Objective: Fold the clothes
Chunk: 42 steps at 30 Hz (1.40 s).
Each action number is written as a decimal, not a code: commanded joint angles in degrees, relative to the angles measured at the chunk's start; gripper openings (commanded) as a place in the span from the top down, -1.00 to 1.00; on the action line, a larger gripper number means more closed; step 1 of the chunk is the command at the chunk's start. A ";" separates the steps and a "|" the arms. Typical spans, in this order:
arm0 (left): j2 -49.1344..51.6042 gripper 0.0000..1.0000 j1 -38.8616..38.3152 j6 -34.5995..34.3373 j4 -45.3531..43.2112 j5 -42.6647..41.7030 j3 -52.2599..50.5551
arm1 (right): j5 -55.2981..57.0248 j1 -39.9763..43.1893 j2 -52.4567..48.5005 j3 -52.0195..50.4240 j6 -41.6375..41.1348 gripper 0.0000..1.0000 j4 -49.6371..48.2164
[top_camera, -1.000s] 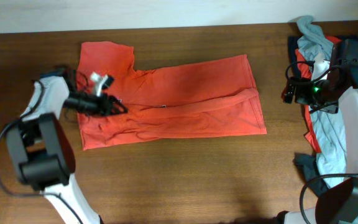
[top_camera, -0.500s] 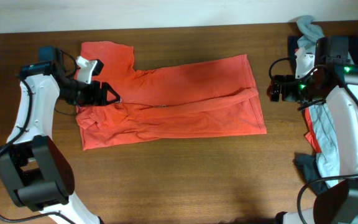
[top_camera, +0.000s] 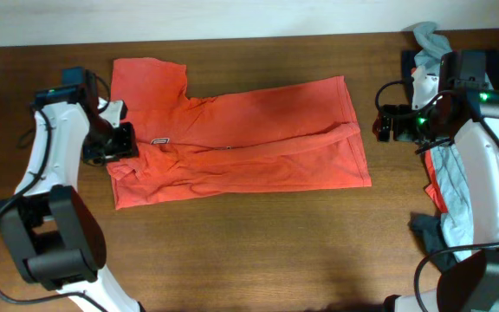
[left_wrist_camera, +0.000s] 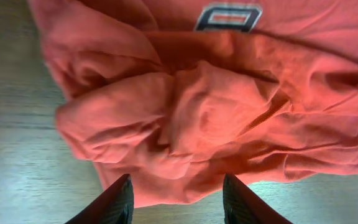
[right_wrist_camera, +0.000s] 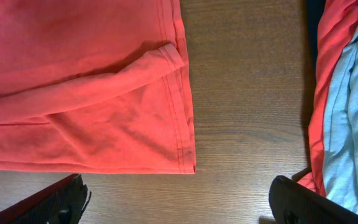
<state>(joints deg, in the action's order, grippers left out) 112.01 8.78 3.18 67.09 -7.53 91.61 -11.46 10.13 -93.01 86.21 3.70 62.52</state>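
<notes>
The orange-red T-shirt [top_camera: 258,139] lies folded lengthwise across the middle of the table, with a small bit of its chest print [top_camera: 161,139] showing near the left end. My left gripper [top_camera: 118,141] hovers at the shirt's left edge. In the left wrist view its jaws [left_wrist_camera: 179,202] stand apart over the bunched sleeve fabric [left_wrist_camera: 197,118], pinching nothing. My right gripper [top_camera: 386,123] is wide open over bare wood just right of the shirt's hem [right_wrist_camera: 182,112]. It [right_wrist_camera: 179,199] holds nothing.
A pile of other clothes [top_camera: 457,191], light grey-blue, red and navy, lies along the table's right edge under my right arm, and also shows in the right wrist view [right_wrist_camera: 347,93]. Bare wood table [top_camera: 258,251] runs in front of the shirt.
My left gripper has pulled back to the shirt's left edge and turned. A bit of print now shows there. The right gripper earlier shifted slightly left, then stayed still.
</notes>
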 commanded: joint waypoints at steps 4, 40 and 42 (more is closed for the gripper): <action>3.06 0.08 -3.43 -4.07 0.52 -1.16 -6.58 | 0.74 0.00 -0.37 -0.17 0.57 -0.97 0.11; 3.74 0.99 -7.76 -7.93 -14.16 3.26 3.10 | 0.74 0.00 -0.37 -0.17 0.57 -0.97 0.96; 3.74 0.99 -7.89 -8.20 -17.27 2.64 4.39 | 0.74 0.00 -0.37 -0.17 0.57 -0.97 0.98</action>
<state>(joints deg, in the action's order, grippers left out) 116.38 0.93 -4.56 53.25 -3.36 91.70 -11.46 10.13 -93.08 86.21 3.70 63.26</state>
